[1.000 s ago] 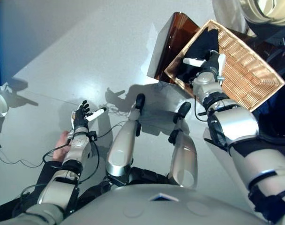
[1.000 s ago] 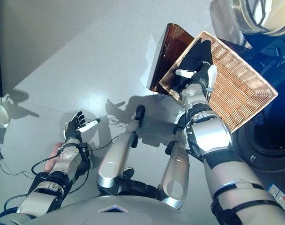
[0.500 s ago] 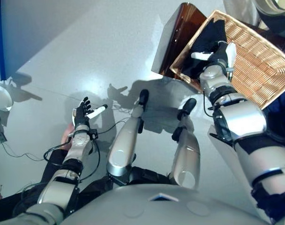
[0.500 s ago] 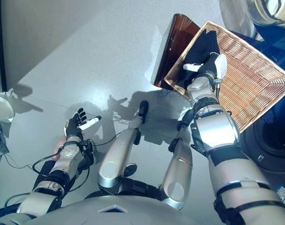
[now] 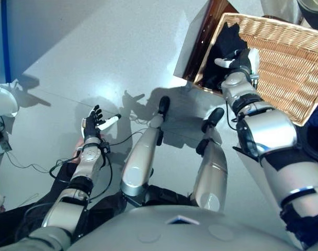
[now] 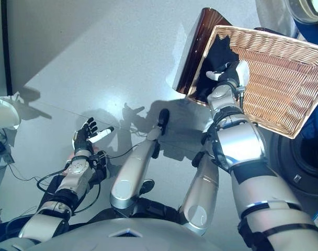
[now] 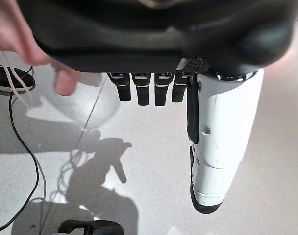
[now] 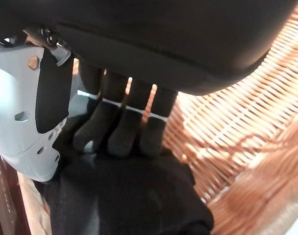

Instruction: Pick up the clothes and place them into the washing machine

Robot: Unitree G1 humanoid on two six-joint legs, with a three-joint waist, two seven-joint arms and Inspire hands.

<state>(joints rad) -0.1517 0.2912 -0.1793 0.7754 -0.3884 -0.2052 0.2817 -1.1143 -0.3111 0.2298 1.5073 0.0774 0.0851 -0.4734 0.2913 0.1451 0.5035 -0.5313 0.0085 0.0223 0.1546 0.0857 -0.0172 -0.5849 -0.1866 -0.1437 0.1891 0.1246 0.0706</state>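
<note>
Seen from the head cameras, the right hand (image 5: 241, 58) reached into a wicker basket (image 5: 284, 63) set beside a brown panel (image 5: 208, 31), poised over the dark clothes (image 6: 217, 52) bunched at the basket's near end, while the left hand (image 5: 92, 125) hung over the floor (image 5: 96, 47) — fingers spread, holding nothing, a person's hand (image 7: 21, 44) close by in its wrist view. In the right wrist view the fingers (image 8: 114, 132) pressed onto the black cloth without clearly curling round it; a good grab would likely need them dug deeper into the folds before closing — and lifted clear of the weave.
</note>
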